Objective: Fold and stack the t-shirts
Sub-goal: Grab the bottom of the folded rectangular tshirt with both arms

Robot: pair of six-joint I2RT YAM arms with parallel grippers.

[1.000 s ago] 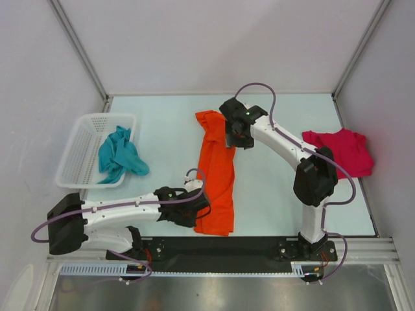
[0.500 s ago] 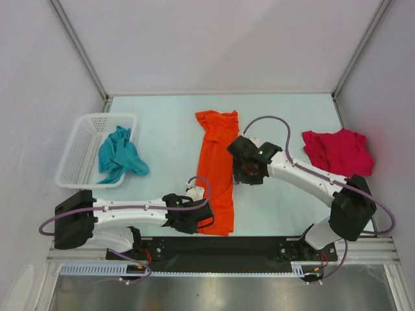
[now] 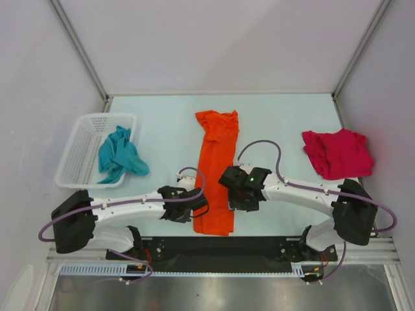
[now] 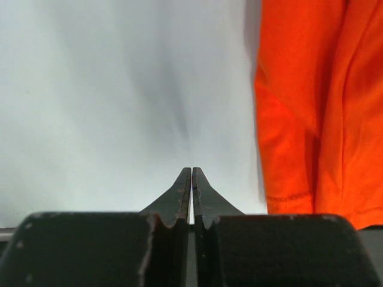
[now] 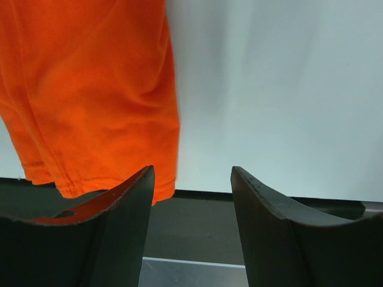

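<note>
I read the orange t-shirt (image 3: 217,162) as laid out in a long narrow strip down the middle of the table (image 3: 162,123), collar end toward the far side and hem close to the near edge. The left gripper (image 4: 191,170) sits low beside the strip's left edge near the hem. Its fingers are pressed together with nothing between them. In the left wrist view the orange cloth lies off to the right of the tips, apart from them, and bare table lies ahead. The right gripper (image 5: 191,170) sits at the strip's right edge, also toward the hem end, with its jaws standing wide apart and holding nothing. In the right wrist view the hem corner lies in front of the finger on the left of the picture, while the gap between the fingers faces bare table and the dark strip at the table's edge. I cannot tell whether that finger touches the cloth. The crimson t-shirt (image 3: 337,153) lies crumpled at the right side, well apart from both grippers. The teal t-shirt (image 3: 118,157) hangs over the rim of the white basket (image 3: 76,155) at the left.
</note>
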